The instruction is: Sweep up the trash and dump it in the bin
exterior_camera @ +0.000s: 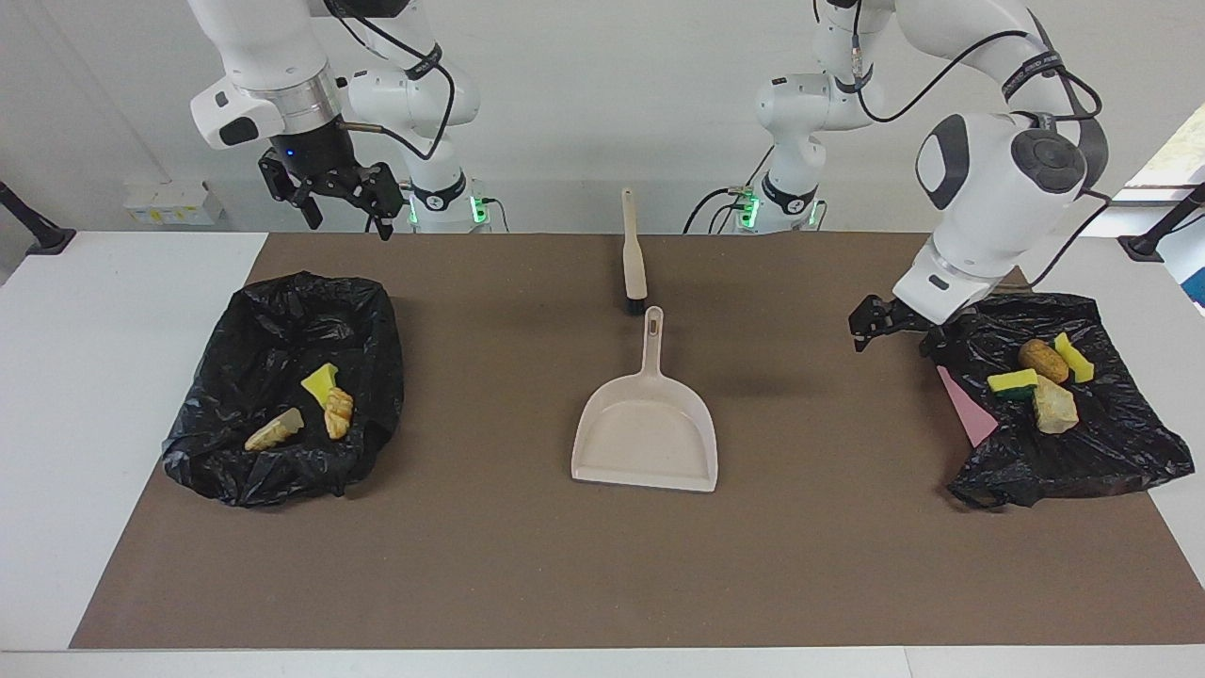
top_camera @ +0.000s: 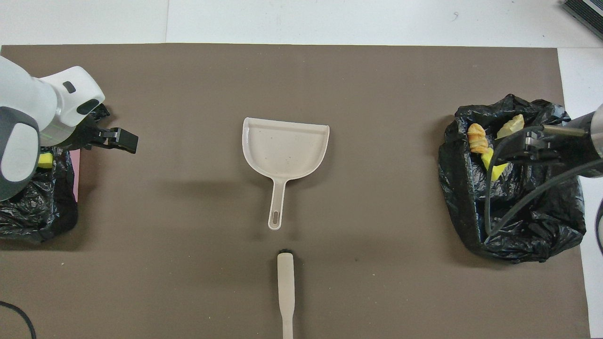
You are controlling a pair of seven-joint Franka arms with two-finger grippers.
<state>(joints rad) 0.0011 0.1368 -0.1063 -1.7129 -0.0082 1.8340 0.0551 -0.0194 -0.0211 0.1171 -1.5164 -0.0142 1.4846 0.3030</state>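
We take the dustpan (exterior_camera: 646, 433) as our landmark: it lies flat mid-mat, empty, handle pointing toward the robots, with the brush (exterior_camera: 633, 252) just nearer to the robots than the handle's tip and not touching it. All of the trash we can see sits inside bags. Three scraps (exterior_camera: 311, 409) lie in the black bag (exterior_camera: 282, 388) toward the right arm's end of the table from the dustpan, and four scraps (exterior_camera: 1041, 378) lie on the flattened black bag (exterior_camera: 1054, 395) toward the left arm's end, beside a pink sheet (exterior_camera: 968, 410).

Our left gripper (exterior_camera: 880, 323) hangs over the mat between the dustpan and that flattened bag, close to the bag's edge, jaws released and holding nothing. Our right gripper (exterior_camera: 329, 193) waits high, above the black bag with three scraps, jaws also released and empty.

We judge the risks as follows:
- the left gripper may snag loose plastic and drag the bag, spilling scraps back onto the mat
- a low sweep toward the dustpan could knock it or the brush askew
- the flattened bag has little wall, so any nudge may roll the rounder lump out
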